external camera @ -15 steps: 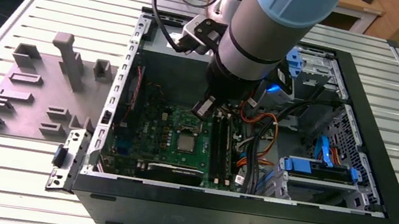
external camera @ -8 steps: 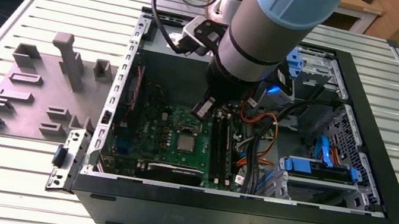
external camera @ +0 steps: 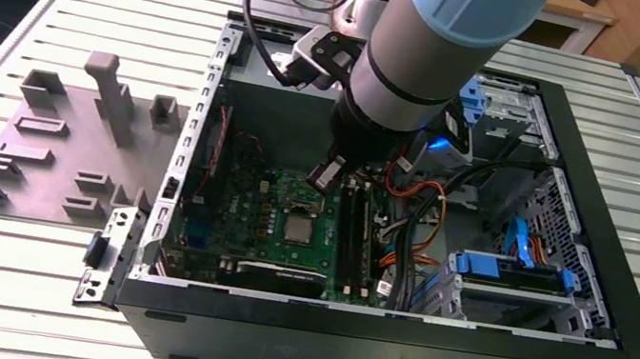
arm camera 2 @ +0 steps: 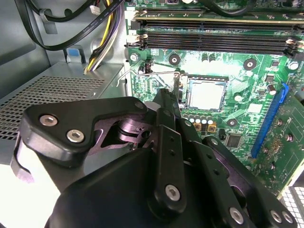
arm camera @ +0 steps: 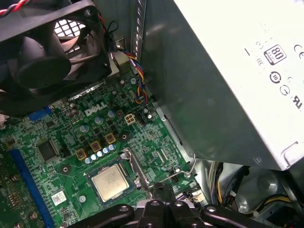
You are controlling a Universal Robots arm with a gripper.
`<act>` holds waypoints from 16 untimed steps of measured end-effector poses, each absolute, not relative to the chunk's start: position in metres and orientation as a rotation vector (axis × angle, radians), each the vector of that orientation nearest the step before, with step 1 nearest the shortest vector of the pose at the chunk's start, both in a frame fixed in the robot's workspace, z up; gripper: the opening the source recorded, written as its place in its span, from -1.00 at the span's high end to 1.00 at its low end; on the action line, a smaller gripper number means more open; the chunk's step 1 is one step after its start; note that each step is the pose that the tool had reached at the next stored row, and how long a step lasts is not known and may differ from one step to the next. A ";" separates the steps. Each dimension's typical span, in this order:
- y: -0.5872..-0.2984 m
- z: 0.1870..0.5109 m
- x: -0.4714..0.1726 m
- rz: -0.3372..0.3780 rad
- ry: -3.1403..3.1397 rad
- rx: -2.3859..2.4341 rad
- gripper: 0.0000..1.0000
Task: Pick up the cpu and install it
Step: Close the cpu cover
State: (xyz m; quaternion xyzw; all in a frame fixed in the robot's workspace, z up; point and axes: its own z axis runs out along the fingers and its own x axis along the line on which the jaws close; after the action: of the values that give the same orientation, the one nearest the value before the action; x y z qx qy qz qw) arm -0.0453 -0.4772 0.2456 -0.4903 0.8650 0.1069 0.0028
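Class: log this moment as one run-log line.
cpu: seated in motherboard socket | gripper: above socket lever side, holding nothing | case: open

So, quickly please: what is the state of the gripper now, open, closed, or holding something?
Gripper: jaws closed, holding nothing; the cpu sits in its socket on the motherboard.

My arm (external camera: 424, 51) reaches steeply down in the exterior view, its grey and pale-blue wrist sections stacked almost vertically. At its end I see the black gripper (external camera: 328, 173), small and pointing downward. In the second wrist view, the gripper's (arm camera 2: 166, 97) black linkage converges to a narrow tip, fingers drawn together.
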 end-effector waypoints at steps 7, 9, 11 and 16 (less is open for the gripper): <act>-0.483 0.246 -0.046 0.335 2.708 -1.546 0.79; -0.484 0.246 -0.047 0.335 2.702 -1.557 0.79; -0.486 0.246 -0.047 0.333 2.695 -1.569 0.79; -0.488 0.246 -0.047 0.331 2.687 -1.578 0.79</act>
State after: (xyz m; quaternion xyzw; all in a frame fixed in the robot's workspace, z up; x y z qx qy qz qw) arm -0.0474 -0.4876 0.2456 -0.5035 0.8575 0.1055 0.0038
